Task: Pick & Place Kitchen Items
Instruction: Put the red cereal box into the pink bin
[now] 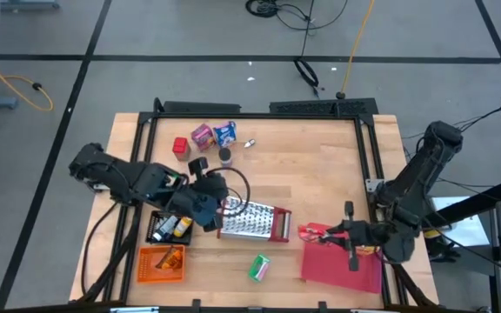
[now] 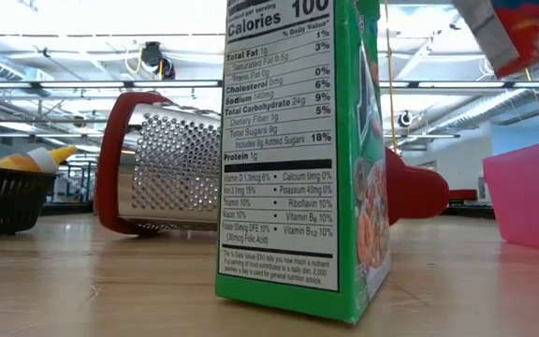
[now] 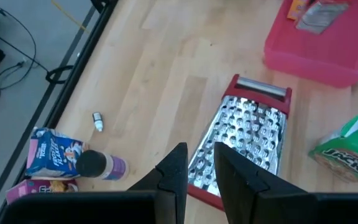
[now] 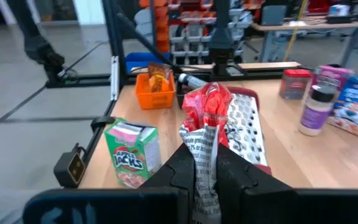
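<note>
the green cardboard cereal box stands at the near table edge. just right, the right gripper hangs over the flat pink-red tray, pinching a crumpled red foil packet. farther left, the left gripper hovers over the steel grater, fingers slightly parted, empty.

Green cereal box upright near front edge. Red packet, crinkled, pinched in right gripper above the bench. Red box, pink box, blue box, dark-capped bottle clustered at back.
</note>
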### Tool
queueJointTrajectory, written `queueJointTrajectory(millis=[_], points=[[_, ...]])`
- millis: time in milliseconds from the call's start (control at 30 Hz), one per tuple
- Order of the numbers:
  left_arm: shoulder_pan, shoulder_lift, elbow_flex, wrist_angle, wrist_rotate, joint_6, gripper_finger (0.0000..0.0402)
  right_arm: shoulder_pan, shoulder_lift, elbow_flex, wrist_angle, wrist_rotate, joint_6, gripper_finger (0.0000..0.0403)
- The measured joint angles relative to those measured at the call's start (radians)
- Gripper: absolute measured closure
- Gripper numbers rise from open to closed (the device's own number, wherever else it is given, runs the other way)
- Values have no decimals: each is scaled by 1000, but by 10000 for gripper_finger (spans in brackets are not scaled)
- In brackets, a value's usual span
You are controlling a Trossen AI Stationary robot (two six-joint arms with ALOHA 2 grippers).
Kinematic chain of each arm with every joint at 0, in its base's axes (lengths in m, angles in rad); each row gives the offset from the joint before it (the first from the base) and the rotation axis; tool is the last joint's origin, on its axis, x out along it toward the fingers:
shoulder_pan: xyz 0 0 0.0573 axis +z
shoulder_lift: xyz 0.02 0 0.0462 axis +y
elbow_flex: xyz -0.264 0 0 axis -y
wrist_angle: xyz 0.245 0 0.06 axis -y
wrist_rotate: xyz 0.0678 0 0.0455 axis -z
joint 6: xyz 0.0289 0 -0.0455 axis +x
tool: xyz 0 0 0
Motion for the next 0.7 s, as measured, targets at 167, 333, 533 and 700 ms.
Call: queueJointTrajectory(millis=[167,333,533,700], points=[[-25,15,-16,21,-32,-15,320,74,0,-72,0,123,118,380],[-36,13,-77,86,-34,-23,320,85,0,-120,1,137,210,380],[-49,13,-170,148,-33,-29,320,85,14,-175,4,137,327,380],[-48,14,-219,204,-31,-45,320,85,53,-222,29,137,388,380]])
